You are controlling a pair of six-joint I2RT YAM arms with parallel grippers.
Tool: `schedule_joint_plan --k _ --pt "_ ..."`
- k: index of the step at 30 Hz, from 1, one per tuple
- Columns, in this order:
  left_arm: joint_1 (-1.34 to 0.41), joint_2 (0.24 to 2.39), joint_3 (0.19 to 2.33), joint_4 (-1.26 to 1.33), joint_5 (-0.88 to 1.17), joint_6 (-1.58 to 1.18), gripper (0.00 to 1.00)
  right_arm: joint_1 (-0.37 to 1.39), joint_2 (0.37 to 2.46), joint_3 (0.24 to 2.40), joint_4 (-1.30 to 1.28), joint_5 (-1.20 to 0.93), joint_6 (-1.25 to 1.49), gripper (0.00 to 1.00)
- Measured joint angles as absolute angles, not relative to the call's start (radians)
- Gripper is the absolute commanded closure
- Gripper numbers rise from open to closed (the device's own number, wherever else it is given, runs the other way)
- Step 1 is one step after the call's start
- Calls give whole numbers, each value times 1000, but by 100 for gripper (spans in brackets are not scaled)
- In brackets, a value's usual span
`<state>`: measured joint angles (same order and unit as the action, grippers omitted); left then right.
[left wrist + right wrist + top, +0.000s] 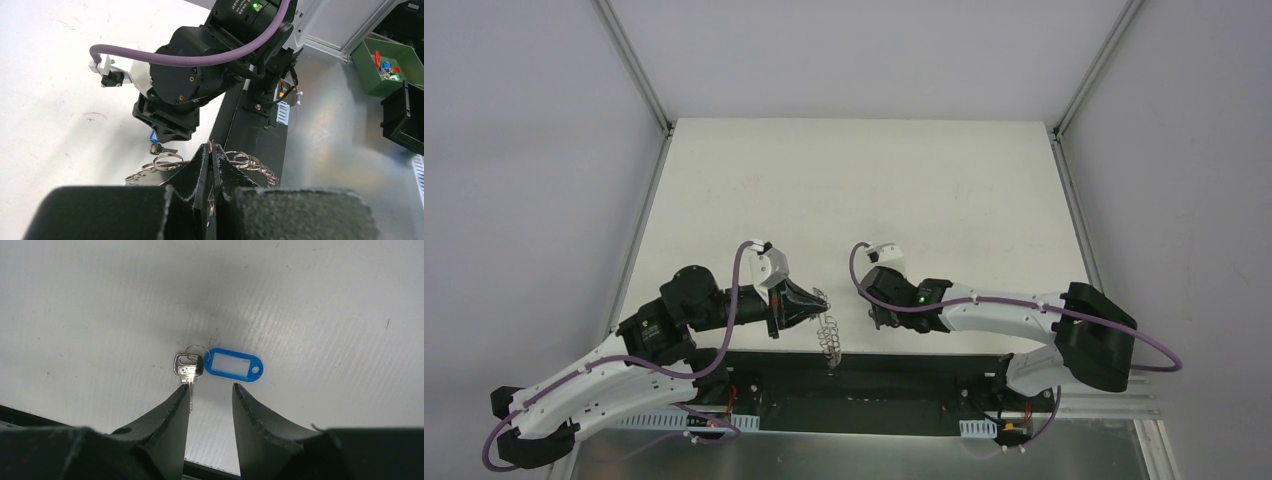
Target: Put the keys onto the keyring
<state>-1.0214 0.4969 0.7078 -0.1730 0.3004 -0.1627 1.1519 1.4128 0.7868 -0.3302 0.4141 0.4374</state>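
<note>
Step looks like key pickup; right hand (pixel 210 390) spread just above blue-tagged key (pixel 187 369) lying flat on surface (pixel 325 300); left hand (pixel 210 149) pinching keyring (pixel 167 161) at near edge; next: centre on key, close, then thread it.

Stamp on key (pixel 188 369) illegible, arm label (pixel 239 6) unreadable

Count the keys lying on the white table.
1: a silver key with a blue tag, lying just ahead of the right gripper; others may be hidden beneath the arms.
</note>
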Motion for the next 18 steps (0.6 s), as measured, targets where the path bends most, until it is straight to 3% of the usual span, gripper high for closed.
schedule_joint_plan --k 6,9,18 --pt "-1021 497 708 -173 301 -163 100 1149 1429 813 -322 429 426 60" --pt "-1021 495 707 -173 301 -163 100 1140 1440 819 -288 408 385 56" --pt "-1021 482 704 -173 305 -163 100 1041 1435 817 -198 215 170 47"
